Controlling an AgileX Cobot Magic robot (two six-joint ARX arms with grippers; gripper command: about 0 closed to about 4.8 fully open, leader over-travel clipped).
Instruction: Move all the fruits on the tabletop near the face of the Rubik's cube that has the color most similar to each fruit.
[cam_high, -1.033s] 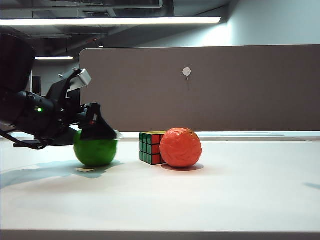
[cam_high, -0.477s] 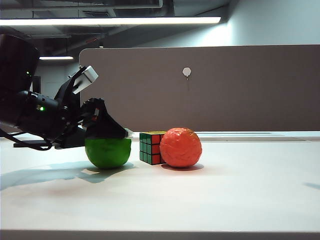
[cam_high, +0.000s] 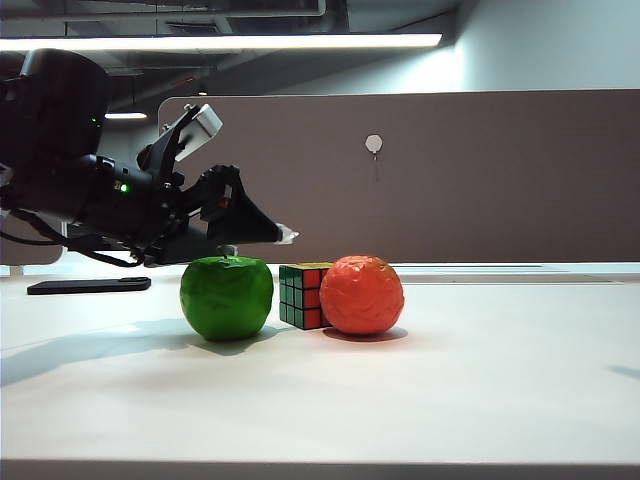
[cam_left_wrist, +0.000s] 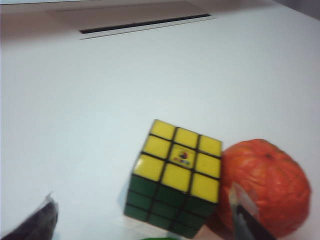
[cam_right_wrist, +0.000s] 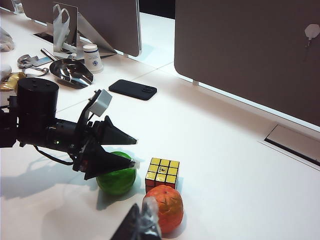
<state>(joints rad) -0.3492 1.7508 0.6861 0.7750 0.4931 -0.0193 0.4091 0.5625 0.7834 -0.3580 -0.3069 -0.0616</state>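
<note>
Green apple below spread left gripper (untouched), right gripper closed, hovering

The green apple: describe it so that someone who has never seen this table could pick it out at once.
On the white tabletop, three things sit in a tight row. The green apple is at the left end in the exterior view, beside the Rubik's cube, just below the open left gripper. It is glossy green with a short stem; the fruit beyond the cube is wrinkled orange-red.

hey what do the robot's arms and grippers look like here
The left gripper is matte black with long wedge-shaped fingers tipped pale, a white block on top, a green light and black cables. The right gripper shows only dark fingers with a clear, shiny covering.
</note>
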